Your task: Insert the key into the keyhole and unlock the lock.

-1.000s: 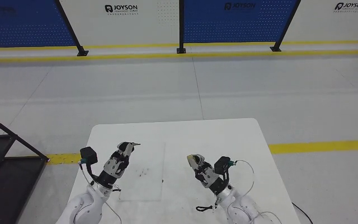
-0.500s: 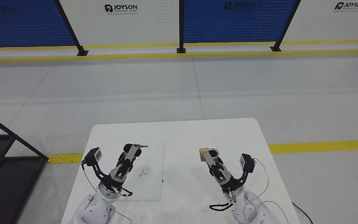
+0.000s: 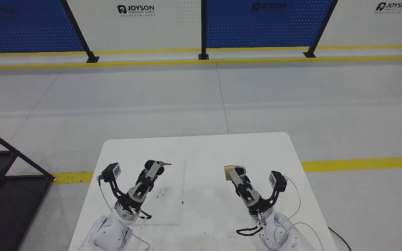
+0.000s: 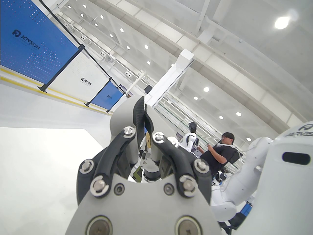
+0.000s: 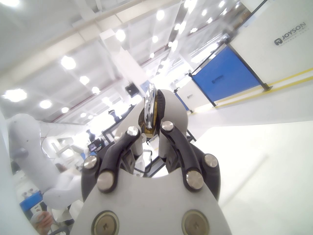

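Observation:
My left gripper (image 3: 154, 166) is held above the left part of the white table (image 3: 201, 145), shut on a small key (image 3: 163, 164) whose thin blade points right toward the other arm. In the left wrist view the key is hidden behind the closed black pads of that gripper (image 4: 143, 105). My right gripper (image 3: 233, 175) is held over the table's right half, shut on a brass padlock (image 3: 228, 170). The right wrist view shows the lock's chrome shackle and brass body (image 5: 149, 110) clamped in the gripper (image 5: 155, 99). Key and lock are well apart.
A faint clear rectangular mat (image 3: 160, 201) lies on the table between the arms, with a few small dark specks (image 3: 157, 191) on it. A black frame (image 3: 16, 169) stands off the table's left side. Cables trail from both wrists.
Over the last second both wrists have turned. The right gripper with the lock has shifted right and farther from me, and the left gripper with the key has moved slightly right.

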Robot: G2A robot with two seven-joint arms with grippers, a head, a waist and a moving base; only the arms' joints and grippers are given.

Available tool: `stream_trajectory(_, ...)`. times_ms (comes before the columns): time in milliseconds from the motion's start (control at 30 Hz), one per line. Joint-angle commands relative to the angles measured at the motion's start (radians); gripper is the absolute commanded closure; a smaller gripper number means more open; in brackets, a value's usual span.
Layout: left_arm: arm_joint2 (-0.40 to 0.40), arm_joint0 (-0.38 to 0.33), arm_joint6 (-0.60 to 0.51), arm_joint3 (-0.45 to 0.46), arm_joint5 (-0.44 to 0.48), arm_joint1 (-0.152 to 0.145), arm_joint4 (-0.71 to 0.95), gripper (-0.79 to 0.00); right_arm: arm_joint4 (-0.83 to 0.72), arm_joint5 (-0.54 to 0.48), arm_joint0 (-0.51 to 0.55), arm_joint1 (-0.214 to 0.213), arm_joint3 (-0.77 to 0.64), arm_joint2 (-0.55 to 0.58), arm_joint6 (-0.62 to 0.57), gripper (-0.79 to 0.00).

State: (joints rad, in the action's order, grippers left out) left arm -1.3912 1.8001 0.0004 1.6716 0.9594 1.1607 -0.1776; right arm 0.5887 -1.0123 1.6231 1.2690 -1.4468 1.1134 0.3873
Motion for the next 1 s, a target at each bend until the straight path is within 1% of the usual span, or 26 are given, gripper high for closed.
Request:
stream_trajectory(0, 0.000, 0.000, 0.000, 0.000, 0.000, 0.000, 0.000, 0.000, 0.000, 0.000, 0.000, 0.000, 0.000, 0.000, 0.000, 0.000)
stream_trajectory(33, -0.002, -0.006, 0.008, 0.005, -0.013, 0.001, -0.001, 0.000, -0.004, 0.003, 0.001, 0.000, 0.000, -0.002, -0.003, 0.000)
stream_trajectory(100, 0.012, -0.010, 0.033, 0.013, -0.019, 0.006, 0.021, 0.000, -0.055, 0.000, -0.008, 0.002, -0.005, -0.031, -0.045, 0.000)
stream_trajectory(133, 0.022, -0.013, 0.042, 0.011, -0.012, 0.008, 0.036, 0.000, -0.086, 0.000, -0.015, 0.006, -0.012, -0.041, -0.036, 0.000)
stream_trajectory(233, 0.056, -0.024, 0.070, -0.029, 0.016, 0.017, 0.065, 0.000, -0.151, 0.000, -0.039, 0.020, -0.022, -0.098, -0.022, 0.000)
stream_trajectory(333, 0.095, -0.035, 0.100, -0.078, 0.053, 0.027, 0.086, 0.000, -0.174, 0.000, -0.060, 0.038, -0.016, -0.158, 0.004, 0.000)
stream_trajectory(367, 0.108, -0.038, 0.105, -0.087, 0.053, 0.030, 0.094, 0.000, -0.166, 0.000, -0.070, 0.044, -0.005, -0.175, 0.009, 0.000)
stream_trajectory(467, 0.138, -0.038, 0.120, -0.096, 0.053, 0.038, 0.089, 0.000, -0.104, 0.003, -0.080, 0.068, 0.013, -0.204, 0.105, 0.000)
stream_trajectory(500, 0.145, -0.037, 0.124, -0.096, 0.053, 0.041, 0.081, 0.000, -0.071, 0.012, -0.081, 0.076, 0.015, -0.209, 0.149, 0.000)
stream_trajectory(567, 0.161, -0.033, 0.130, -0.094, 0.053, 0.045, 0.057, 0.000, 0.031, 0.063, -0.076, 0.093, 0.019, -0.219, 0.237, 0.000)
stream_trajectory(633, 0.173, -0.032, 0.144, -0.088, 0.053, 0.049, 0.032, 0.000, 0.092, 0.078, -0.075, 0.107, 0.030, -0.240, 0.309, 0.000)
stream_trajectory(800, 0.208, -0.031, 0.193, -0.077, 0.053, 0.061, -0.018, 0.000, 0.101, 0.084, -0.077, 0.109, 0.034, -0.242, 0.317, 0.000)
stream_trajectory(967, 0.250, -0.051, 0.220, -0.086, 0.053, 0.072, -0.085, 0.000, 0.101, 0.084, -0.077, 0.109, 0.034, -0.242, 0.317, 0.000)
